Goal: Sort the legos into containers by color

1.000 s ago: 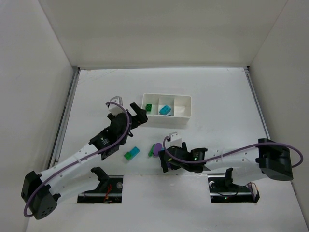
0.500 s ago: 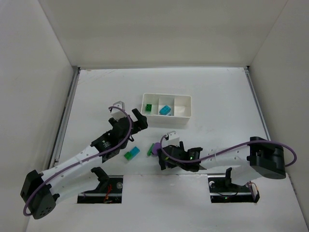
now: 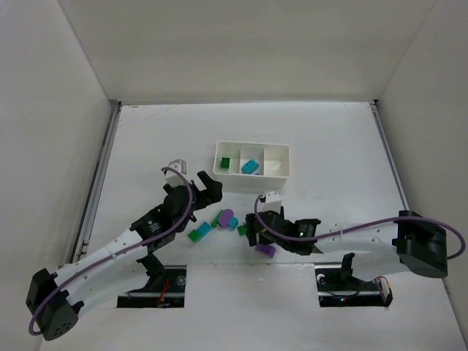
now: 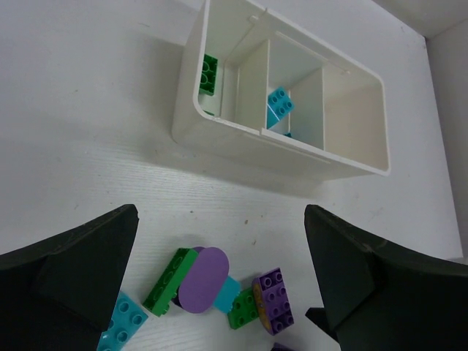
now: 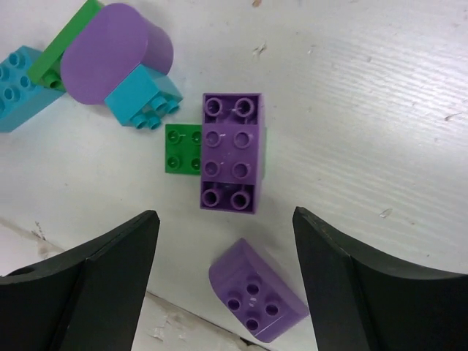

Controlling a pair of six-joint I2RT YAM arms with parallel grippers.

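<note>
The white tray (image 3: 278, 177) holds a green lego (image 3: 226, 163) in its left compartment and a teal lego (image 3: 251, 167) in the middle one; the right compartment has no lego in it. Loose legos lie in front of it: a teal-green pair (image 3: 199, 232), a purple oval piece (image 3: 227, 218), a small green brick (image 3: 242, 229) and a curved purple brick (image 3: 265, 250). My left gripper (image 3: 207, 189) is open and empty between tray and pile. My right gripper (image 3: 254, 235) is open over the curved purple brick (image 5: 257, 291), near a purple brick (image 5: 231, 152).
In the left wrist view the tray wall (image 4: 241, 142) is ahead of my gripper (image 4: 219, 234), with the pile below it. The curved purple brick lies close to the table's front edge (image 5: 168, 322). White walls enclose the table.
My left gripper has drawn back from the tray toward the pile. My right gripper has shifted slightly toward the tray, uncovering the pile. The curved purple brick now lies apart near the front edge.
</note>
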